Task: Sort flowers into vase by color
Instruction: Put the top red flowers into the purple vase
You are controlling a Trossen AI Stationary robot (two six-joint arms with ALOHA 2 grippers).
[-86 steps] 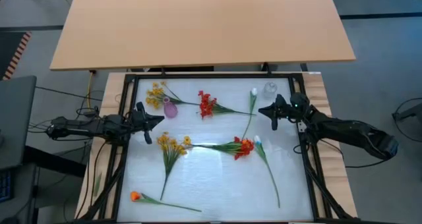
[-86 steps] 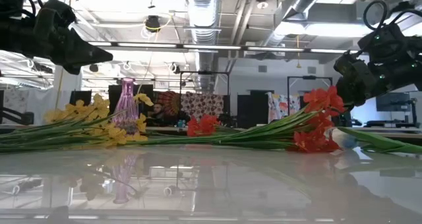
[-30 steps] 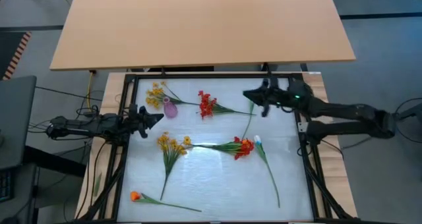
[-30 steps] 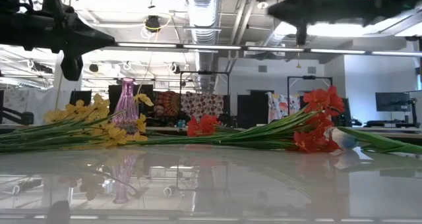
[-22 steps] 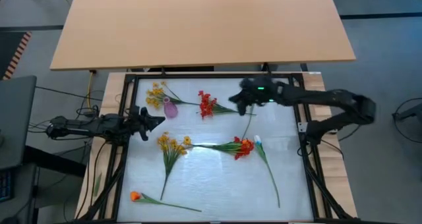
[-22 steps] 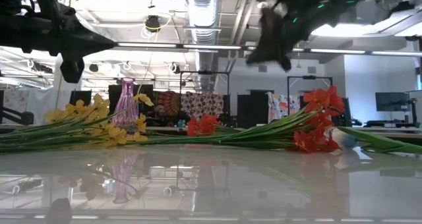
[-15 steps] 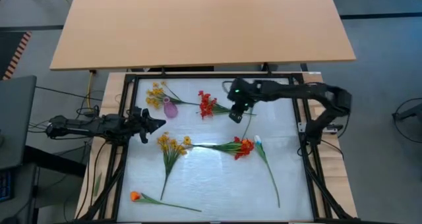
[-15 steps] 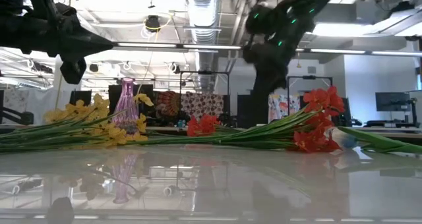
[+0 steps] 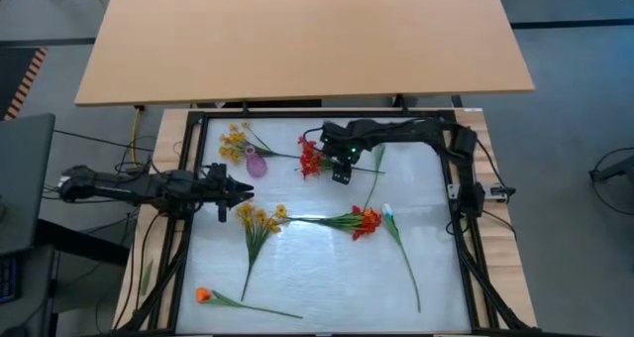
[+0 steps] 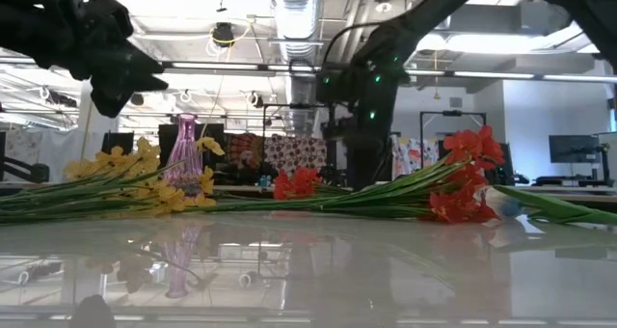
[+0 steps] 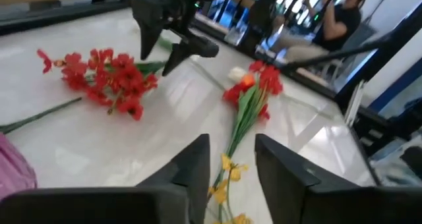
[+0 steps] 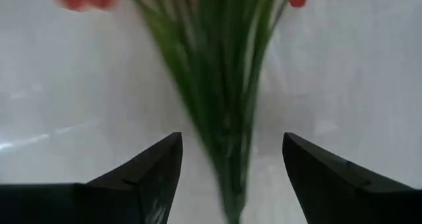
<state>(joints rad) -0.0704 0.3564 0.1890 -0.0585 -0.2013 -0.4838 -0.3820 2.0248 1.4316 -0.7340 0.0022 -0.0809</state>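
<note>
A red flower spray [image 9: 311,159] lies on the white table, its green stems [image 12: 224,85] pointing toward the table's right. My right gripper [image 9: 340,173] stands open above those stems, pointing down, one finger on each side and touching nothing. My left gripper [image 9: 240,188] hovers open at the table's left, just beyond a yellow spray [image 9: 258,219]. A pink vase [image 9: 256,165] stands at the far left beside another yellow spray [image 9: 235,142]. A red and orange bunch [image 9: 365,221] lies mid-table, and an orange flower [image 9: 203,295] lies near the front left.
A dark frame [image 9: 297,112] borders the white table. White flowers on long stems [image 9: 401,253] lie toward the right. A wooden table [image 9: 297,40] stands beyond the far edge. In the left wrist view a person [image 11: 330,20] sits in the room behind.
My right gripper has swung from the far right toward the table's left, tipped down, and come over the red spray's stems. My left gripper has moved a little toward the table's right, nearer the yellow spray. No flower has moved.
</note>
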